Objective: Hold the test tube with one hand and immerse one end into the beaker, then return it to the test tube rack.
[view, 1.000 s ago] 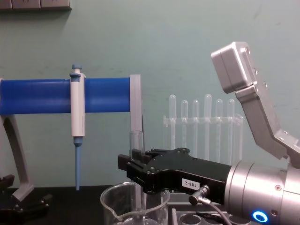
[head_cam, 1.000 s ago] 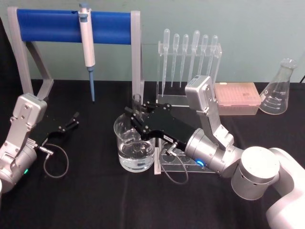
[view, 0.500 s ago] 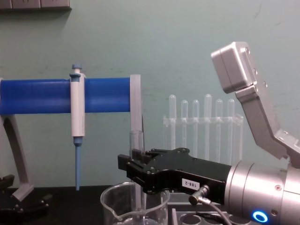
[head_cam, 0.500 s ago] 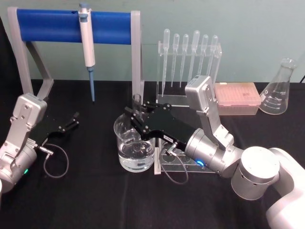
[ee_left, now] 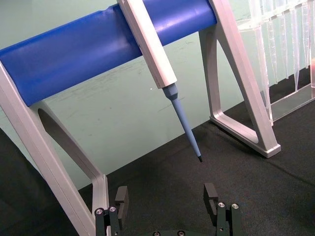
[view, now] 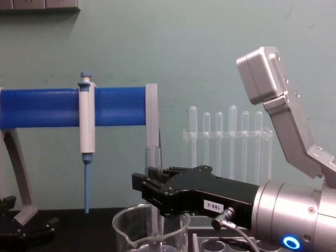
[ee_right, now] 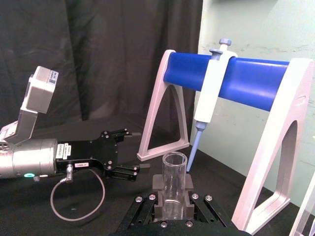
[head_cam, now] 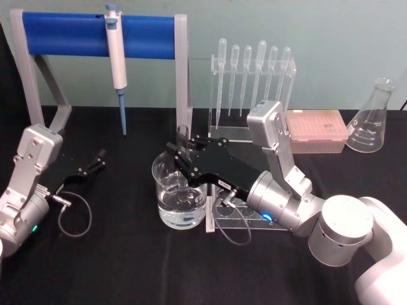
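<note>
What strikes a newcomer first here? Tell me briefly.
The right claw grips the tube upright at the beaker, at centre. Behind, a pipettor hangs from a blue bar; the left claw rests open at the left.

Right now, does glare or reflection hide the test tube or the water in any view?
Head view: bright glints on the water in the beaker, and the right gripper covers the test tube below its rim. Right wrist view: rim plain against dark cloth. Chest view: tube faint against the stand's grey leg.
</note>
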Robot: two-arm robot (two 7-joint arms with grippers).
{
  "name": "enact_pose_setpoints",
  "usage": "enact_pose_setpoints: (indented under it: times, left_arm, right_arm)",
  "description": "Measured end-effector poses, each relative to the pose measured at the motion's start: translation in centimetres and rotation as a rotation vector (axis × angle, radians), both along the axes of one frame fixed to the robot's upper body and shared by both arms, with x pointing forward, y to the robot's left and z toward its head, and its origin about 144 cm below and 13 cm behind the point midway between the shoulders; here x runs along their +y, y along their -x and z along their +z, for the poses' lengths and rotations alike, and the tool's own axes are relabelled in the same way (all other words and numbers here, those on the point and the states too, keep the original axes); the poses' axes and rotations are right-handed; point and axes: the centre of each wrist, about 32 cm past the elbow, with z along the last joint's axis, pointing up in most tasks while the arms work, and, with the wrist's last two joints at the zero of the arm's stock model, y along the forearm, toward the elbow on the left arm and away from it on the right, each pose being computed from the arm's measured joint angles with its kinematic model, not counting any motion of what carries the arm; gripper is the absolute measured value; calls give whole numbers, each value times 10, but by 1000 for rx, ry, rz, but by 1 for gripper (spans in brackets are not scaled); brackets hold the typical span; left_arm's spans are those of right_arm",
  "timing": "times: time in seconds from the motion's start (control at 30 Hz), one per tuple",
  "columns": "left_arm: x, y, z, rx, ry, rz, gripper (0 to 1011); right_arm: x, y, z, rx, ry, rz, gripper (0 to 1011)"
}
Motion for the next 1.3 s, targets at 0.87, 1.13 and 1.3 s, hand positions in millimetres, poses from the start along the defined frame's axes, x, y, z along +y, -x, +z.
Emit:
enact_pose_setpoints:
  times: [0.87,1.13,1.3]
  left_arm:
    - [0,0,0,0,0,0,1000]
    - [0,0,0,0,0,0,1000]
    - [0,0,0,0,0,0,1000]
  right_arm:
    - [0,0,0,0,0,0,225]
    - [0,0,0,0,0,0,225]
    - [0,0,0,0,0,0,226]
